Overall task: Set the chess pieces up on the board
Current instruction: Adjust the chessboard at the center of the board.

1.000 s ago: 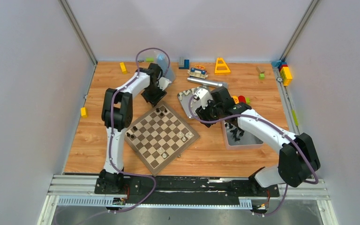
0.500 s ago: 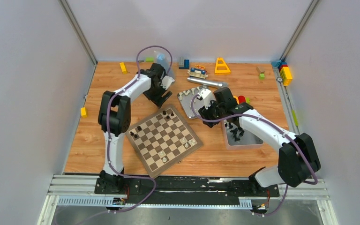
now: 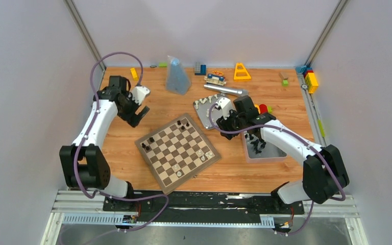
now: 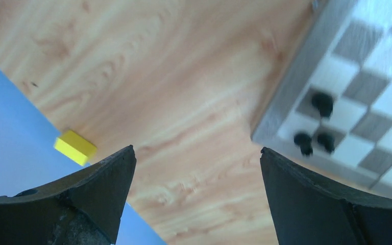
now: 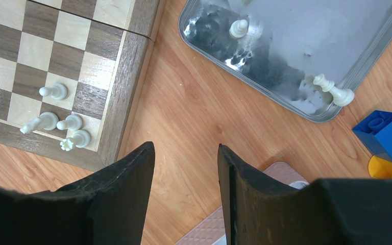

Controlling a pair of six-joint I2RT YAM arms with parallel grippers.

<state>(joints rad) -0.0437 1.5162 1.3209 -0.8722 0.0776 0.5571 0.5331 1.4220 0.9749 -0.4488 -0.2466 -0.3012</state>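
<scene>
The board (image 3: 177, 150) lies turned diagonally on the table. Black chess pieces (image 3: 181, 123) stand near its far corner and more (image 3: 146, 145) at its left corner. White ones (image 3: 203, 154) stand at its right corner. My left gripper (image 3: 139, 114) is open and empty, above bare table left of the board. The left wrist view shows its jaws wide apart (image 4: 196, 150), with the board's edge (image 4: 284, 104) and three black pieces (image 4: 316, 139) to the right. My right gripper (image 3: 224, 122) is open and empty between the board and a metal tray. Its wrist view (image 5: 185, 146) shows several white pieces (image 5: 56, 122) on the board's corner (image 5: 132, 76).
A metal tray (image 3: 202, 113) (image 5: 286, 99) holds white pieces (image 5: 334, 93). A grey tray (image 3: 273, 153) at the right holds black pieces. A clear bag (image 3: 177, 76), a metal tube (image 3: 224, 89), a yellow block (image 4: 75, 147) and toy blocks (image 5: 385, 133) lie around.
My left arm has swung from the board's far corner out to the left. The board has shifted a little. The right arm has barely moved.
</scene>
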